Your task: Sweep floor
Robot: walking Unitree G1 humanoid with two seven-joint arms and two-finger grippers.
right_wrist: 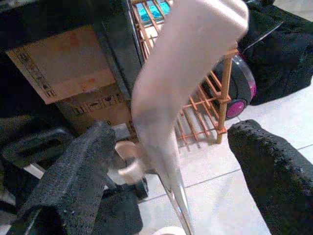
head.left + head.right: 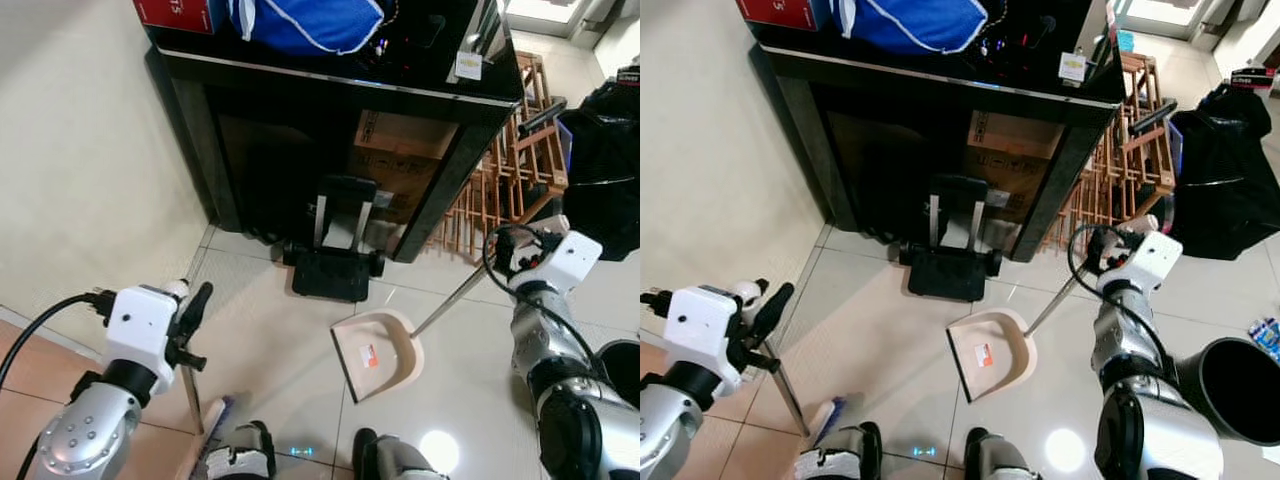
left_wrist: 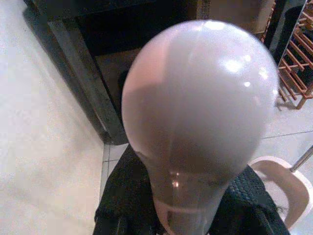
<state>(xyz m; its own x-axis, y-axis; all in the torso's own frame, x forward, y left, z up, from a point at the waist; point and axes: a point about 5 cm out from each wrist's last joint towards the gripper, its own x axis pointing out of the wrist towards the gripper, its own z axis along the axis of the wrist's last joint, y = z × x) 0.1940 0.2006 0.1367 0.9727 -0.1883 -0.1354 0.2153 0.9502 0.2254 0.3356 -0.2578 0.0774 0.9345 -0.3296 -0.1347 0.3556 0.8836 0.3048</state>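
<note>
Glossy pale tile floor (image 2: 270, 330) spreads below me, with a cream wall (image 2: 80, 150) on the left and a black cabinet (image 2: 330, 110) at the far side. On the cabinet lie a blue bag (image 2: 305, 22) and a red box (image 2: 178, 12); a cardboard box (image 2: 400, 160) sits in its open lower part, and a black hand cart (image 2: 335, 245) stands on the floor just in front. A wooden rack (image 2: 510, 165) leans to the right of the cabinet, with black bags (image 2: 605, 170) further right and a dark bin (image 2: 1240, 385) near my right side.

My left gripper (image 2: 190, 320) is clenched around the broom (image 2: 195, 395): the wrist view shows the rounded pink handle end (image 3: 200, 112) between the black fingers (image 3: 122, 205). The thin pole runs down to the broom head (image 2: 215, 415), which rests on the tile at near left, beside my left foot (image 2: 240, 450).

My right gripper (image 2: 510, 262) is open around the dustpan handle (image 1: 186, 83); the wrist view shows the pink grip with a padded finger (image 1: 78, 171) on either side of it. The metal shaft slants down and left to the pink dustpan (image 2: 378, 352), which sits on the floor in the middle, nearer than the cart, with a small red label inside. My right foot (image 2: 385, 455) shows near its near edge
</note>
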